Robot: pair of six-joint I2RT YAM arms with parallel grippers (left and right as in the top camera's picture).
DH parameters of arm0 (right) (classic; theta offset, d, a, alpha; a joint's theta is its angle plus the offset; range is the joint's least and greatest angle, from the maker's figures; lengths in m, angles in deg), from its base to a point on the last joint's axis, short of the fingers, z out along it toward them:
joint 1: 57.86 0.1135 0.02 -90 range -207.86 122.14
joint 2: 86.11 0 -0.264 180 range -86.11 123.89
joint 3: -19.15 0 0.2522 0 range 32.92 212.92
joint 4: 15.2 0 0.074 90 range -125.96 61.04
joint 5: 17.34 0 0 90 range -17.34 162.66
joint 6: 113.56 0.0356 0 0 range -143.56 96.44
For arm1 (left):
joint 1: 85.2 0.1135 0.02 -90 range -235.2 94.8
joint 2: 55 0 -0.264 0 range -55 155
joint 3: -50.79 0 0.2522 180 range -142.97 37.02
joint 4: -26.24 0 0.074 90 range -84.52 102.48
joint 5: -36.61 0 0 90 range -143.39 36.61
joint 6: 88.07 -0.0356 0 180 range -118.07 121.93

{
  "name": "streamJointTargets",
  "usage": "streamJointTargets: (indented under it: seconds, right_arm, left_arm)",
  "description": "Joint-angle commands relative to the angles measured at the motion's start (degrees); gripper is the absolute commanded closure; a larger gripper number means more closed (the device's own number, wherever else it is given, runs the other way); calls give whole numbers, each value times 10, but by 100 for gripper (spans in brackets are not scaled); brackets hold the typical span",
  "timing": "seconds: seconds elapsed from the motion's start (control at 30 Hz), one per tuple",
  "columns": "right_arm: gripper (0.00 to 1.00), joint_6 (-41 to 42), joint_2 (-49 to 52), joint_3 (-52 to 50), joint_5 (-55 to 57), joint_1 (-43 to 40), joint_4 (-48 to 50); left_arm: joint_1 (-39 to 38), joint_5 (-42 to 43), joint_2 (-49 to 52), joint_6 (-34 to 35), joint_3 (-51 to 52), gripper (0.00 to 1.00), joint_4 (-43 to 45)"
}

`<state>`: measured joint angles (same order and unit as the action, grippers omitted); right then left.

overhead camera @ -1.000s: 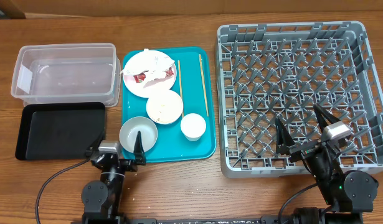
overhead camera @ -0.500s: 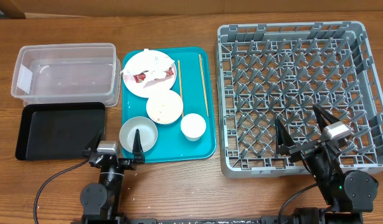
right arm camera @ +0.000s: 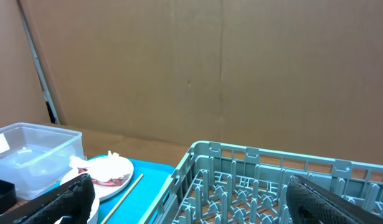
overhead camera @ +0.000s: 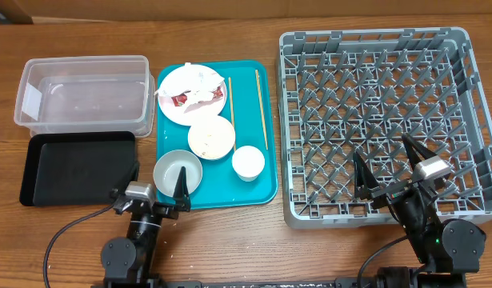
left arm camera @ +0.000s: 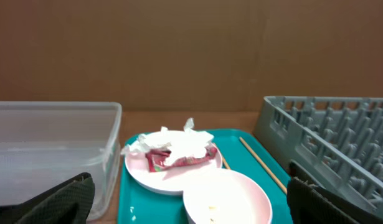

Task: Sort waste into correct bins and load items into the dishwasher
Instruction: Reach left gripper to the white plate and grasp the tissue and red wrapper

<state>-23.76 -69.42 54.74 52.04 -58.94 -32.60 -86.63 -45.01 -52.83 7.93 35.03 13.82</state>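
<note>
On the teal tray (overhead camera: 262, 190) sit a white plate (overhead camera: 172, 82) with crumpled paper and a red-marked wrapper (overhead camera: 199, 96), a pale bowl (overhead camera: 211, 138), a greyish bowl (overhead camera: 178, 170), a white cup (overhead camera: 248, 162) and two chopsticks (overhead camera: 230, 98) (overhead camera: 262, 108). The clear tub (overhead camera: 84, 104) and black tray (overhead camera: 78, 168) lie to the left, and the grey rack (overhead camera: 390, 96) to the right. My left gripper (overhead camera: 155, 182) is open and empty at the tray's near left corner. My right gripper (overhead camera: 386, 164) is open and empty over the rack's near edge. The left wrist view shows the plate (left arm camera: 172, 179), the bowl (left arm camera: 227, 198) and rice grains (left arm camera: 132, 208).
A brown cardboard wall stands behind the table (left arm camera: 191, 50). The wooden table edge runs along the front, by both arm bases. The rack's lattice floor lies below the right gripper (right arm camera: 191, 199).
The left gripper has risen slightly. Nothing else has moved.
</note>
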Motion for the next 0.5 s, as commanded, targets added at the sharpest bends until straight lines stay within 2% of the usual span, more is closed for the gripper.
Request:
streamJointTargets:
  seconds: [0.0,0.1,0.33,0.47]
  right_arm:
    - [0,2,0,16,0,-2,3]
    - [0,2,0,16,0,-2,3]
    - [0,2,0,16,0,-2,3]
    - [0,2,0,16,-1,-2,3]
  left_arm:
    - [-1,22,36,-29,-83,0,-44]
    - [-1,22,123,-75,-188,0,-99]
    - [-1,40,348,-80,-408,0,-199]
    - [-1,68,513,-97,-572,0,-298]
